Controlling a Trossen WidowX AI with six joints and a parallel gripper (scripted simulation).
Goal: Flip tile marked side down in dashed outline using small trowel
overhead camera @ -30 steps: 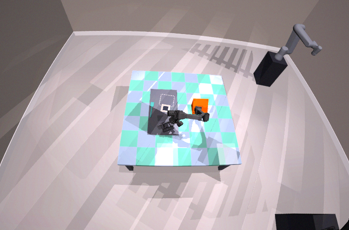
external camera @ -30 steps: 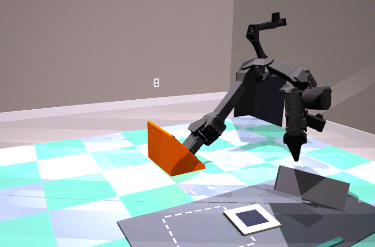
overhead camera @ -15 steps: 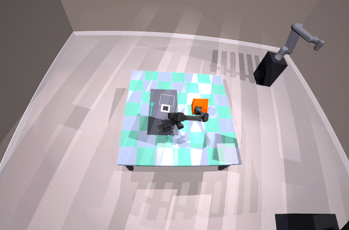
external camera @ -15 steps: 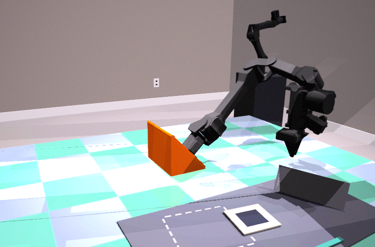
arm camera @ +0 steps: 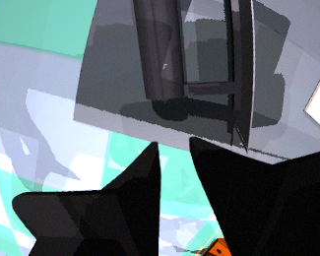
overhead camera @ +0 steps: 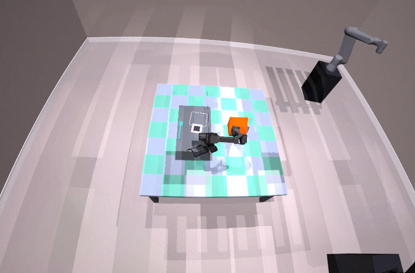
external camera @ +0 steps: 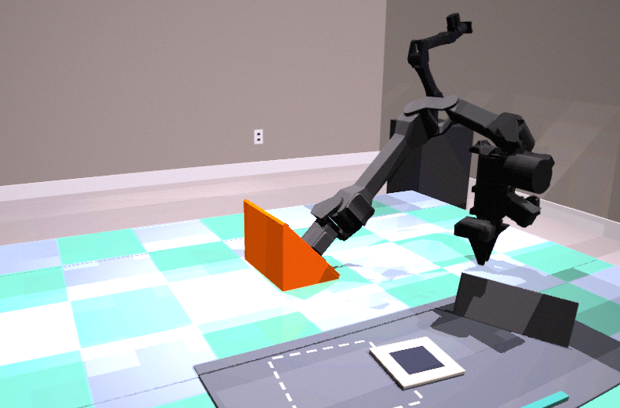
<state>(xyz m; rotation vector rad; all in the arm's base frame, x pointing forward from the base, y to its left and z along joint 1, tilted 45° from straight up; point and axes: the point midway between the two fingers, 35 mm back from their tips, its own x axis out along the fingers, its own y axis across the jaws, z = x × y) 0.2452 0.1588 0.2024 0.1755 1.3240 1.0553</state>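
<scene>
The white tile point(overhead camera: 193, 128) point(external camera: 455, 370) point(arm camera: 314, 109) lies flat on the mat point(overhead camera: 184, 111) point(external camera: 234, 377), its dark square mark facing up. It overlaps one side of the dashed outline point(external camera: 276, 358) and lies mostly outside it. The dark trowel point(overhead camera: 199, 151) point(external camera: 512, 307) point(arm camera: 161, 54) rests on the mat with its flat blade standing on a long edge and its round bar handle out to one side. My gripper point(external camera: 483, 262) point(arm camera: 174, 145) points down above the table beside the trowel, slightly open and empty. Its fingertips are hidden in the top view.
A thin teal tool point(overhead camera: 179, 130) point(external camera: 548, 400) lies along the mat's far side from my base. An orange wedge-shaped block point(overhead camera: 238, 122) point(external camera: 264, 245) stands beside my base on the checkered table point(overhead camera: 149, 185). Other arms stand on pedestals away from the table.
</scene>
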